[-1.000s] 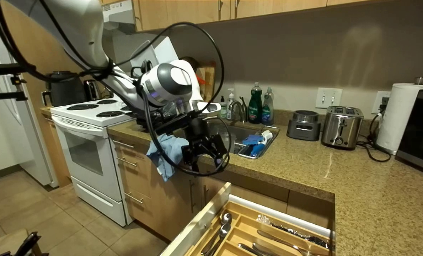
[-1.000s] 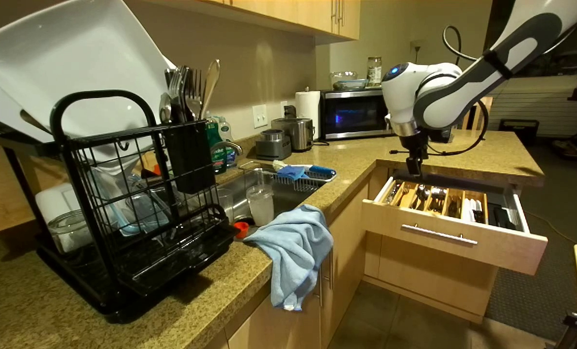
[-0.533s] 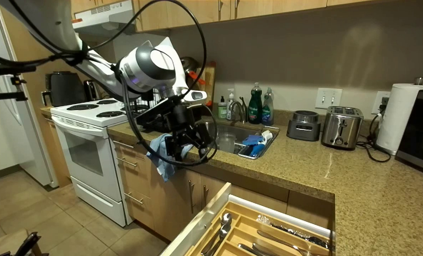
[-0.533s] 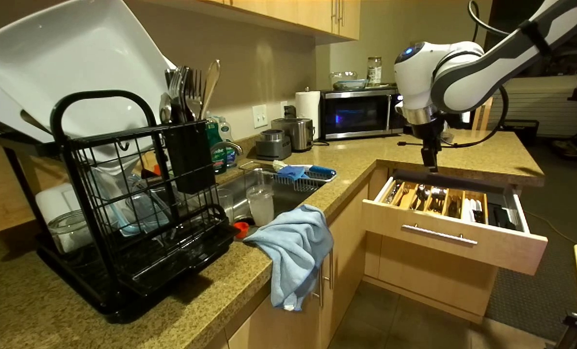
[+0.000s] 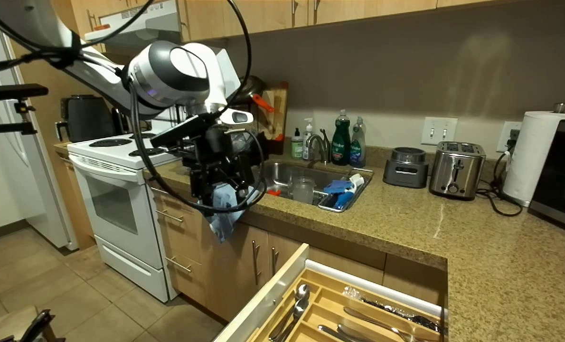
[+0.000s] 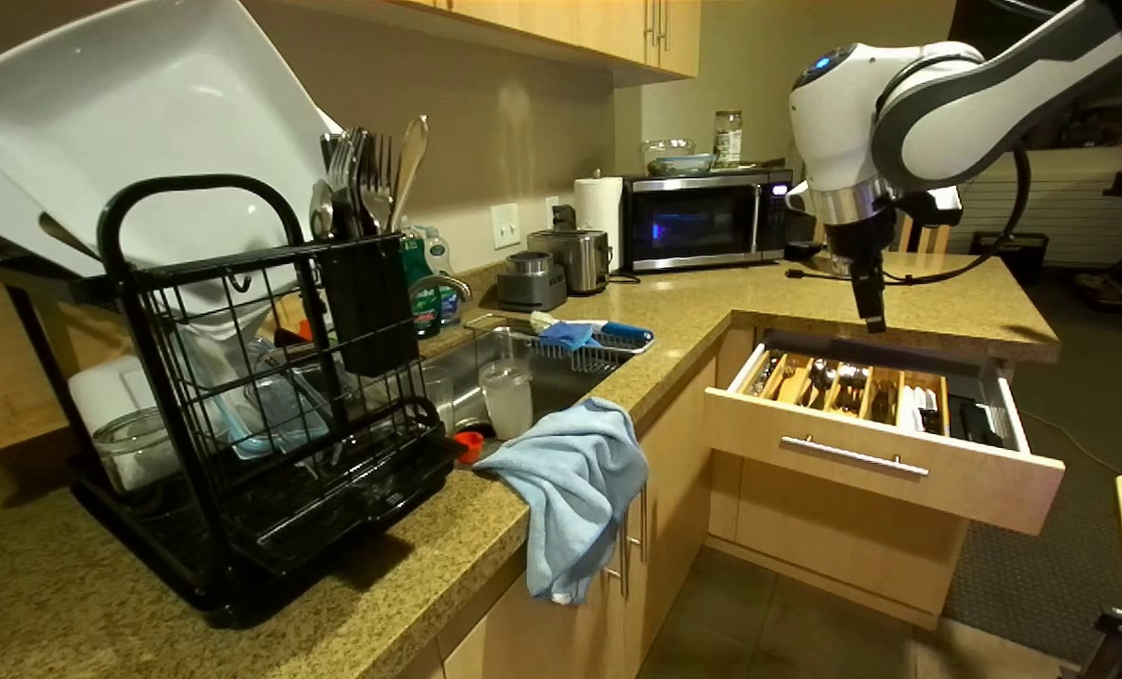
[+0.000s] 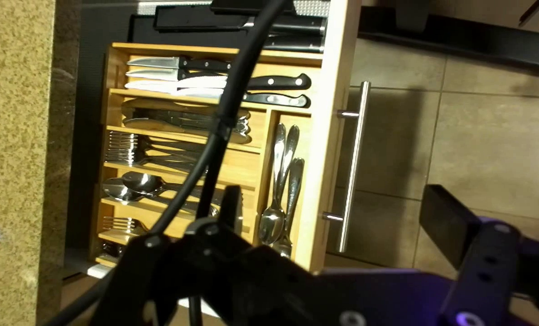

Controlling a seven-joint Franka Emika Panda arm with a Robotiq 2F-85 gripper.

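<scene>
- Shifting rightward in an exterior view over the last second, the gripper [image 6: 873,321] is hanging above the open drawer [image 6: 882,481], which is staying in place. The arm [image 6: 957,118] is reaching in from the upper right, its forearm sloping down to the left and its wrist bending so that the gripper is pointing down at a slight tilt. This angle is showing the drawer's front but hiding the gripper's gap; the black dish rack [image 6: 344,517] is standing near on the left.
- In an exterior view the white stove [image 5: 107,204] is standing at the far left and the arm is entering from the upper left. The gripper is lining up in front of the blue towel [image 5: 223,225]; in an exterior view the towel [image 6: 580,481] is hanging well apart from it.
- From above, the wrist view is revealing the gripper standing wide, one finger [image 7: 229,206] hanging over the wooden tray [image 7: 240,168], the other over the tiled floor [image 7: 496,149] beyond the handle [image 7: 354,167]. Black-handled knives [image 7: 278,82] are lying at the tray's far side, forks [image 7: 127,149] and spoons [image 7: 142,183] in nearer compartments. A black cable [image 7: 224,113] is crossing in front.
</scene>
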